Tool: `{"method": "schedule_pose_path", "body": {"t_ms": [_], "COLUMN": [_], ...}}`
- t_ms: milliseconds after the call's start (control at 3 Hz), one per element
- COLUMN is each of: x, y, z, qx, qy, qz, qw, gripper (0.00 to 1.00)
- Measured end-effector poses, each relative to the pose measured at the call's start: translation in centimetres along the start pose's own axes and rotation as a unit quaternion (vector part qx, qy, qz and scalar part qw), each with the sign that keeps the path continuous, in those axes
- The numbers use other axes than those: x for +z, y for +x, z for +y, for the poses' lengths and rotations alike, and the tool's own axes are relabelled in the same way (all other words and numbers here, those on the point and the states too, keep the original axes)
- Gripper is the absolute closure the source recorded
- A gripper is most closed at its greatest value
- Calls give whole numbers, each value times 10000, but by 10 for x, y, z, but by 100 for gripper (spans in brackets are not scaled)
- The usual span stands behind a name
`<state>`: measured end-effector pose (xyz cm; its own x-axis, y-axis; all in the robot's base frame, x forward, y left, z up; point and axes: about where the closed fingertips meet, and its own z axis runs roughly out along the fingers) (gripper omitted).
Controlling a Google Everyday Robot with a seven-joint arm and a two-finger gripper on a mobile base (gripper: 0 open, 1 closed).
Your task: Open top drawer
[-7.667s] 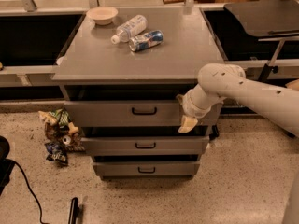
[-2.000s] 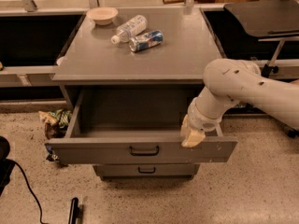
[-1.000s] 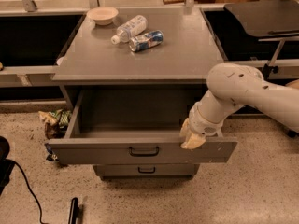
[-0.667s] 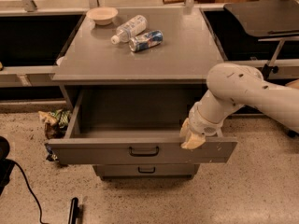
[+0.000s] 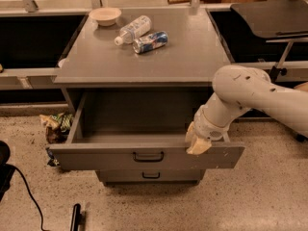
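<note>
Speckled floor (image 5: 260, 196), top drawer (image 5: 96, 158) out, hand (image 5: 198, 145) at rim, inside shadowed

Warm overhead light washes the cabinet top (image 5: 183, 52), the top drawer (image 5: 96, 157) sits shaded inside, black recesses (image 5: 33, 42) at ten and two o'clock, gripper (image 5: 198, 142) pale at the drawer's front rim, four o'clock.

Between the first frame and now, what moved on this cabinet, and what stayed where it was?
The top drawer, partly open at first, has been pulled out toward the camera and now stands wide open. The claw came forward with it and sits at the right end of the drawer's front edge. Nothing visibly moved in the last two seconds. The bowl, bottle and can on top stayed put.
</note>
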<state>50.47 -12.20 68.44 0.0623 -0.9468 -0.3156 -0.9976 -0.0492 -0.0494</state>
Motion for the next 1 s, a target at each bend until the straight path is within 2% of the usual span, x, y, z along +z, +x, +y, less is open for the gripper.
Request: {"method": "schedule_pose_path", "body": {"t_ms": [333, 667, 1000], "x": [-17, -54, -99], "y": [0, -2, -6], "z": [-1, 1, 4], "qx": [-116, -249, -371], "qy": [68, 337, 700], "qz": [-58, -40, 51], "qw": [9999, 9991, 9968], "gripper": [12, 0, 0]}}
